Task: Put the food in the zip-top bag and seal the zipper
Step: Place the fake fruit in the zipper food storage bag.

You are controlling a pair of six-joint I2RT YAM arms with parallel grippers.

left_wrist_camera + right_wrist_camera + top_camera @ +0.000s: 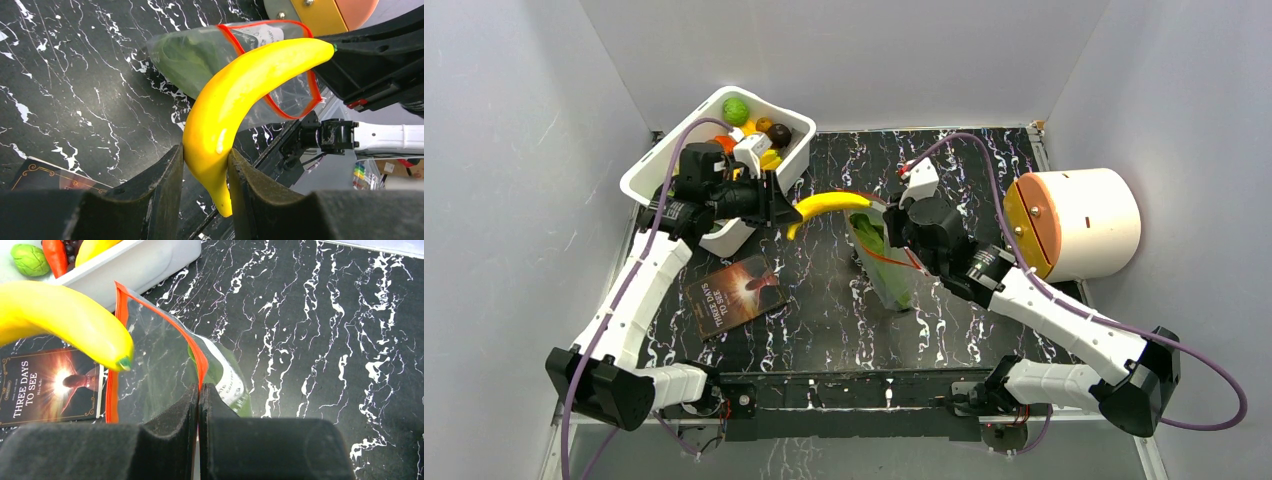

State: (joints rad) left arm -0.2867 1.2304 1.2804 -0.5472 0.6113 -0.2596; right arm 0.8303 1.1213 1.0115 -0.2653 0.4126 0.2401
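A yellow banana (240, 95) is pinched near its stem end by my left gripper (206, 155), which is shut on it above the table. The banana's (834, 205) far tip reaches the open mouth of the zip-top bag (886, 265). My right gripper (199, 390) is shut on one side of the red-orange zipper (165, 325) and holds the bag's mouth up and open. A green leafy vegetable (185, 60) lies inside the clear bag (150, 370). The banana's green-tipped end (122, 361) sits just in front of the zipper's other strip.
A white tub (664, 160) at the back left holds several more toy foods, right behind my left arm. A dark booklet (736, 295) lies on the black marbled table. At the right stands a white cylinder with an orange face (1084, 222).
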